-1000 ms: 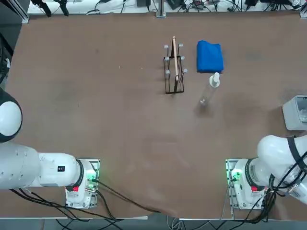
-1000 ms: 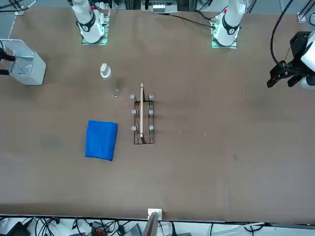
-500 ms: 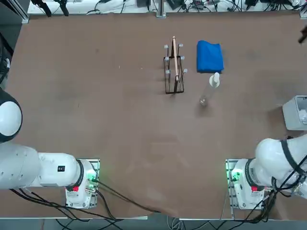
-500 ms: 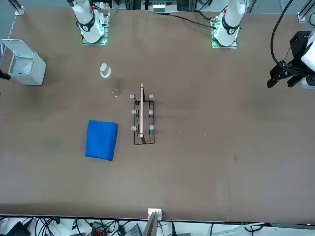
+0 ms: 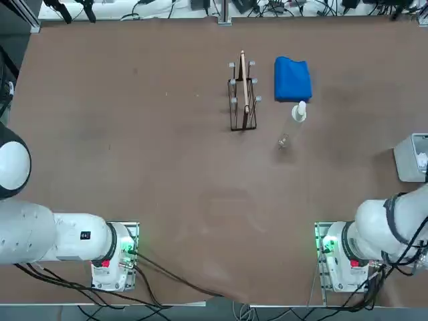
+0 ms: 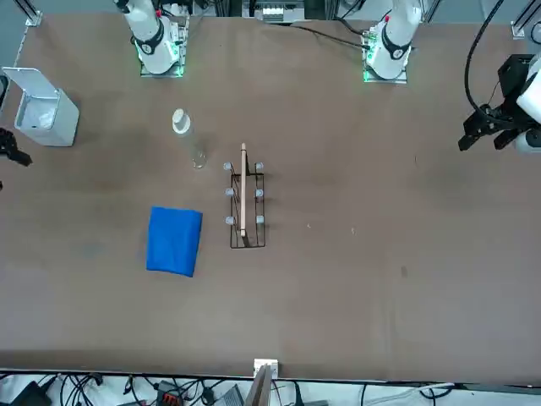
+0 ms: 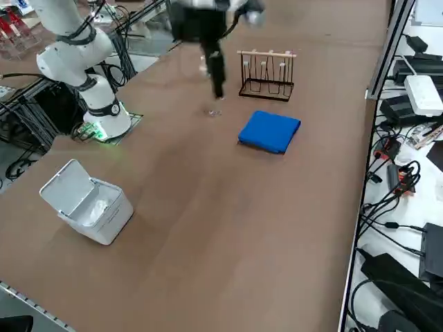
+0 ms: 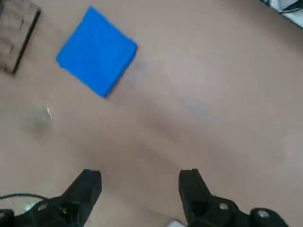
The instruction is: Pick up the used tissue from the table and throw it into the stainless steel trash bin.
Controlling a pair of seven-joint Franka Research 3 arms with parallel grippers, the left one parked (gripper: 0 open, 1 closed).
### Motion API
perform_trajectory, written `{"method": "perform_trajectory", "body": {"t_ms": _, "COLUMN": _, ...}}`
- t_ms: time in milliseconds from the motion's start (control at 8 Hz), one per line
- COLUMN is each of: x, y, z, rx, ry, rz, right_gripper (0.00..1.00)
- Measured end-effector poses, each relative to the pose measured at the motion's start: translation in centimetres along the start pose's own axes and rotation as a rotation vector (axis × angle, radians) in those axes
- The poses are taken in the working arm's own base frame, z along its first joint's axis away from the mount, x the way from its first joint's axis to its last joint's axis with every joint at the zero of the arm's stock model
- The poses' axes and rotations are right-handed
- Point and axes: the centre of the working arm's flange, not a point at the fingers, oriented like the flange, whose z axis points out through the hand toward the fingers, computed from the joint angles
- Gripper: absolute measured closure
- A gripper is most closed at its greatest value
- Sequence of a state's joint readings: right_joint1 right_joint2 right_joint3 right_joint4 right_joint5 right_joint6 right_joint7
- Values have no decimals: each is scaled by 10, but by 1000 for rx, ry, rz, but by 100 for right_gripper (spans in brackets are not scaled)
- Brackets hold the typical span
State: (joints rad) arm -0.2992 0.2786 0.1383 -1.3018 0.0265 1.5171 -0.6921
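The stainless steel trash bin (image 7: 88,205) stands with its lid up at the right edge of the table (image 5: 167,167); it also shows in the front view (image 6: 39,105) and, partly cut off, in the top view (image 5: 411,158). A whitish crumpled wad, the used tissue (image 7: 97,206), lies inside it. No tissue shows on the tabletop. My right gripper (image 8: 139,189) hangs high over the table, open, with nothing between its fingers (image 8: 86,187). In the right side view the right gripper (image 7: 217,83) is a dark blur. The front view has it at the edge (image 6: 10,145), just beyond the bin.
A blue folded cloth (image 5: 292,79) lies at the far middle, also in the wrist view (image 8: 97,56). A small clear bottle with a white cap (image 5: 297,115) stands near it, beside a wire rack (image 5: 242,90). Cables run along the far edge.
My right gripper has drawn away from over the bin, moving toward the far side of the table. Bin, cloth, bottle and rack have stayed put.
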Motion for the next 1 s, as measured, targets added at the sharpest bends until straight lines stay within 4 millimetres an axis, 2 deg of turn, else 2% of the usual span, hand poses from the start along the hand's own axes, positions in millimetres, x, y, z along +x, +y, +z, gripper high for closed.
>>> {"method": "perform_trajectory", "body": {"t_ms": 250, "x": 26, "y": -55, "z": -24, "rx": -60, "ry": 8, "rz": 155, "right_gripper": 0}}
{"method": "perform_trajectory", "body": {"t_ms": 500, "x": 47, "y": -113, "z": -40, "rx": -109, "ry": 12, "rz": 296, "right_gripper": 0}}
{"method": "perform_trajectory", "body": {"t_ms": 750, "x": 50, "y": -144, "z": -44, "rx": -121, "ry": 15, "rz": 404, "right_gripper": 0}}
{"method": "perform_trajectory", "body": {"t_ms": 1000, "x": 37, "y": -160, "z": -41, "rx": -128, "ry": 7, "rz": 459, "right_gripper": 0}}
